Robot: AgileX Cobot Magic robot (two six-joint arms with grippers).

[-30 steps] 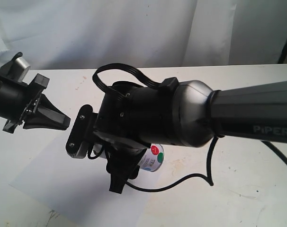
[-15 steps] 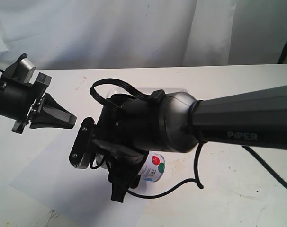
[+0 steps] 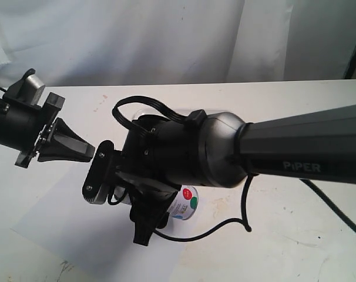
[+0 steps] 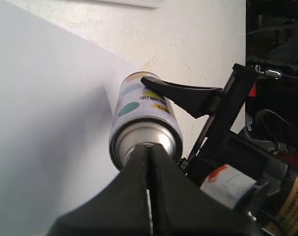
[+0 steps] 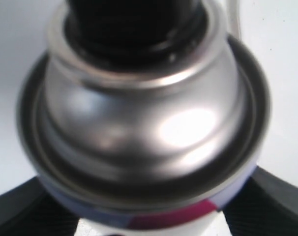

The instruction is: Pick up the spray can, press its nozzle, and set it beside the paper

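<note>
I've edged my left gripper [image 3: 84,153], jaws pinched together, closer to the nozzle [image 5: 134,19] — the right gripper [image 3: 163,214] keeps the spray can [image 3: 187,202] clamped at the edge of the paper [image 3: 60,217]. The press comes next, I reckon.

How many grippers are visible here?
2. The left gripper, shut, on the left, its tip at the spray can; the right gripper, in the middle, holding that can. None seems hidden.

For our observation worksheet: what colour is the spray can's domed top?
Shiny silver; the spray can shows it best in the right wrist view.
</note>
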